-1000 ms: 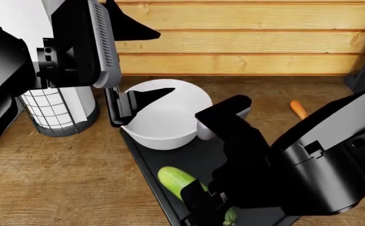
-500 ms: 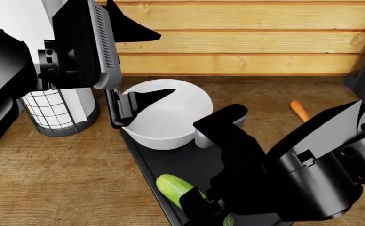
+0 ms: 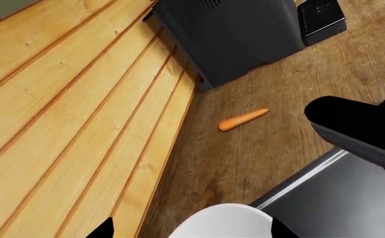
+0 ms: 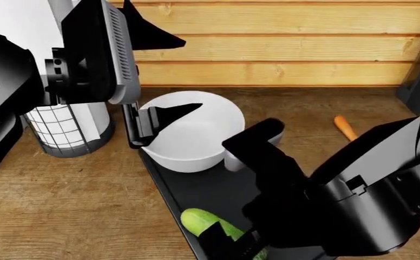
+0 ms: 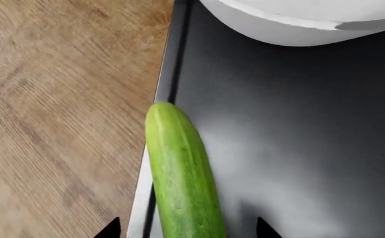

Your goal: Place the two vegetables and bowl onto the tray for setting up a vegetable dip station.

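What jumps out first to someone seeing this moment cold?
The green cucumber lies along the black tray's edge, framed by the right gripper fingertips, with the white bowl already on the tray's far end. The orange carrot lies alone on the wooden counter, off the tray.

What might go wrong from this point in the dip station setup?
1. The cucumber lies along the tray edge, partly over the rim, with the right tool around it; released here, it may roll onto the counter.
2. The carrot lies far off near the wall; reaching it past the bowl risks knocking the bowl.
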Tool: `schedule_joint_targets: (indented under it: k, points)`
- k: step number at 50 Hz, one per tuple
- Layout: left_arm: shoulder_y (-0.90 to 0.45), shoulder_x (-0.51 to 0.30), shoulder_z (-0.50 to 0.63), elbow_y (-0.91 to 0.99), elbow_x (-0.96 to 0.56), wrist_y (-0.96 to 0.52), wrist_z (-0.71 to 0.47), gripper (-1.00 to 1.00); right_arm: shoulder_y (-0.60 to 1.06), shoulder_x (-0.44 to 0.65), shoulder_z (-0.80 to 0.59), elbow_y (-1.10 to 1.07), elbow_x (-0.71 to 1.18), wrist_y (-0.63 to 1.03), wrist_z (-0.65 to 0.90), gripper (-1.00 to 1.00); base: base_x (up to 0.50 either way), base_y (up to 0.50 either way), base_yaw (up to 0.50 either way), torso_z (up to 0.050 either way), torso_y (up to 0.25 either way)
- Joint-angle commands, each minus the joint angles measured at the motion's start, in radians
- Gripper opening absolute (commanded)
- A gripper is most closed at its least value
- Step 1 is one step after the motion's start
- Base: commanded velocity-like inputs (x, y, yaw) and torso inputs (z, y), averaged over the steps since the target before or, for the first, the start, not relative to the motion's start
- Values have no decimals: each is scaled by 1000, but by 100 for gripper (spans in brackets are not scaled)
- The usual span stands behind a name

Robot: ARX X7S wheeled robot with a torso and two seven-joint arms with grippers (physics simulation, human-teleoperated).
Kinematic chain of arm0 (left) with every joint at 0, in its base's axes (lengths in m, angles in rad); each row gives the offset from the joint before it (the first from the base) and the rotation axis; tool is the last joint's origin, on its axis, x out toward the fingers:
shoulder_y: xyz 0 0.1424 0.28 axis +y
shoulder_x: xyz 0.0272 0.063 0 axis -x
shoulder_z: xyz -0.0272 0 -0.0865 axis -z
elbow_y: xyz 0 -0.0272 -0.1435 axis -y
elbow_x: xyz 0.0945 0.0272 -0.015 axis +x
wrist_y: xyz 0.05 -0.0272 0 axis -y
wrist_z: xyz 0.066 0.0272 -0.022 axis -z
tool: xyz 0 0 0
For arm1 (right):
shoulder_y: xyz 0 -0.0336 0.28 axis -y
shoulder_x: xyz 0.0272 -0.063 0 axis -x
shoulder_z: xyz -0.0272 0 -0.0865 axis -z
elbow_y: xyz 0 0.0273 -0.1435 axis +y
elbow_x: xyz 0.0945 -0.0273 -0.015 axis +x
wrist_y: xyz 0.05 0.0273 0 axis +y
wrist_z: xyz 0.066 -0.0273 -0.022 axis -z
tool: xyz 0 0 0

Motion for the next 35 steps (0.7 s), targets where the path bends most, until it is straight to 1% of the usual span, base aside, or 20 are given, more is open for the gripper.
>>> schedule_joint_targets:
  k: [1, 4, 5, 9, 10, 13, 19, 22, 24, 25, 26, 29, 34, 35]
  points:
    - [3, 1, 0, -4, 0, 7, -2, 100, 34, 34, 20, -25, 18, 26, -4, 100, 0, 0, 0, 0, 0]
    - [5, 1, 2, -8, 1, 12, -1, 100, 77, 92, 60, -60, 47, 71, -38, 100, 0, 0, 0, 0, 0]
    - [5, 1, 2, -9, 2, 13, -1, 100, 100, 131, 58, -87, 73, 104, -32, 100, 0, 0, 0, 0, 0]
    - [4, 6, 5, -11, 2, 15, -1, 100, 154, 202, 58, -83, 122, 146, -9, 100, 0, 0, 0, 0, 0]
    - [2, 9, 6, -14, 4, 16, -1, 100, 180, 221, 65, -78, 111, 186, -2, 100, 0, 0, 0, 0, 0]
    - [-5, 15, 9, -15, 4, 14, 0, 100, 209, 267, 52, -58, 131, 226, 21, 100, 0, 0, 0, 0, 0]
    - [-10, 21, 10, 0, -2, 6, -5, 100, 217, 284, 64, 2, 91, 280, 3, 100, 0, 0, 0, 0, 0]
    - [-13, 14, 7, 4, -5, -2, -6, 100, 243, 294, 52, 78, 77, 361, 3, 100, 0, 0, 0, 0, 0]
    - [-9, 10, 8, 6, -3, -2, -9, 100, 252, 306, 76, 116, 38, 384, -16, 100, 0, 0, 0, 0, 0]
    - [-7, 10, 8, 7, -4, -1, -10, 100, 259, 307, 85, 142, -11, 420, -19, 100, 0, 0, 0, 0, 0]
    - [-4, 9, 9, 7, -4, 1, -9, 100, 263, 317, 115, 192, -14, 381, -46, 100, 0, 0, 0, 0, 0]
    - [-7, 10, 9, -1, -2, 4, -8, 100, 273, 327, 135, 244, -74, 412, -66, 100, 0, 0, 0, 0, 0]
    - [-31, 7, 2, -14, 2, 8, -3, 100, 230, 374, 174, 291, -238, 432, -143, 100, 0, 0, 0, 0, 0]
    - [-35, 5, 1, -17, 4, 7, -3, 100, 211, 388, 188, 302, -309, 423, -175, 100, 0, 0, 0, 0, 0]
